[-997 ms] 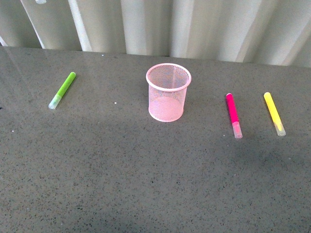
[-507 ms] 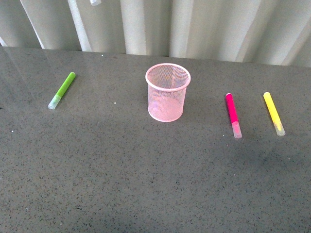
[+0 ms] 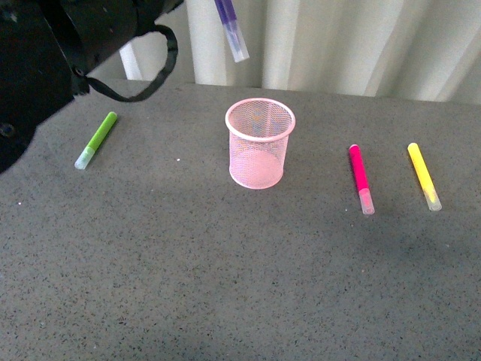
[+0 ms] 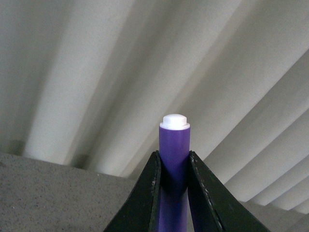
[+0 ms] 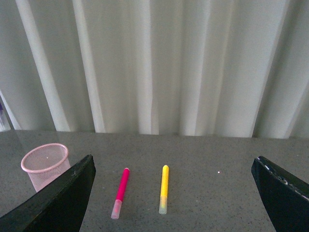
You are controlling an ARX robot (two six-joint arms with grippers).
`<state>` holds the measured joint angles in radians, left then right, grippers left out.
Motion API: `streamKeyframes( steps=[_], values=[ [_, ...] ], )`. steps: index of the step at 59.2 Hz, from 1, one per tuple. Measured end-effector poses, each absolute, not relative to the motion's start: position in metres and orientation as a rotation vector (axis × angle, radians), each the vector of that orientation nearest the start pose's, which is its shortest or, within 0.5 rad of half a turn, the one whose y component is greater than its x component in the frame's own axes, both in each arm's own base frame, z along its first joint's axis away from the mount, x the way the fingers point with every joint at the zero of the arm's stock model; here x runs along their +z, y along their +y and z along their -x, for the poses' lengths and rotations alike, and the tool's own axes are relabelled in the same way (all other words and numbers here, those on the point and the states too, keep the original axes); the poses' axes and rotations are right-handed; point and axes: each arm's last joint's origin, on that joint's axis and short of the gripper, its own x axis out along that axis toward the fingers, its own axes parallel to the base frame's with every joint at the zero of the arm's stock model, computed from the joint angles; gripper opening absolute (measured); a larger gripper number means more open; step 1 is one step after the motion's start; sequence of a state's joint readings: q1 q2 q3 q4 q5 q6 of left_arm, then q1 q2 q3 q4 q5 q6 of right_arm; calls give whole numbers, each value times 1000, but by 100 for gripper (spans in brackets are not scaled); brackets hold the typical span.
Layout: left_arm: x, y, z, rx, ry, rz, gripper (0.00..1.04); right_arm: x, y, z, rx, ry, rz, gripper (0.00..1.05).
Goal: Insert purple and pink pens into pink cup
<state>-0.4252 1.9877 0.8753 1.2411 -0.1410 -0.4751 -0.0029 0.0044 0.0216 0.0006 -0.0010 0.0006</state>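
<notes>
Swinging into view since earlier, the left gripper point(image 4: 174, 158) is clamping the purple pen point(image 3: 231, 30), with the cup point(image 3: 260, 143) standing below its jaws and looking empty. The right gripper point(image 5: 174, 163) is gaping wide and holding nothing, with the pink pen point(image 3: 361, 179) lying ahead between its jaws.

The left gripper point(image 4: 174, 162) gripped the purple pen point(image 4: 174, 145), with one black finger point(image 4: 147, 198) on each side. The pen's white end point(image 4: 175, 121) stuck out past the fingertips. Beyond the gripper hung a pale pleated curtain point(image 4: 96, 72), with a grey table point(image 4: 48, 193) below it.
</notes>
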Motion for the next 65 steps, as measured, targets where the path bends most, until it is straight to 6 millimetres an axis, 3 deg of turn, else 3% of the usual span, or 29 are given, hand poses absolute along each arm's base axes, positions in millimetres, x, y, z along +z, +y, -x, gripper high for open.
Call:
streamKeyframes(
  steps=[9,27,43,55,65],
  values=[
    [144,-168,-355,-329,-49,505,13,171,0,-97,-2,-18,-1,98],
    [124,-184,-385,-369,-70,486,13,171,0,-97,-2,-18,-1,98],
    [108,-159,-401,-347,-76,431,12,171,0,-97,-2,-18,-1,98],
    [100,-139,-401,-292,-60,438,12,171,0,-97,-2,-18,-1,98],
    [94,-144,-394,-289,-39,449,12,171,0,-97,-2,-18,-1,98]
  ],
)
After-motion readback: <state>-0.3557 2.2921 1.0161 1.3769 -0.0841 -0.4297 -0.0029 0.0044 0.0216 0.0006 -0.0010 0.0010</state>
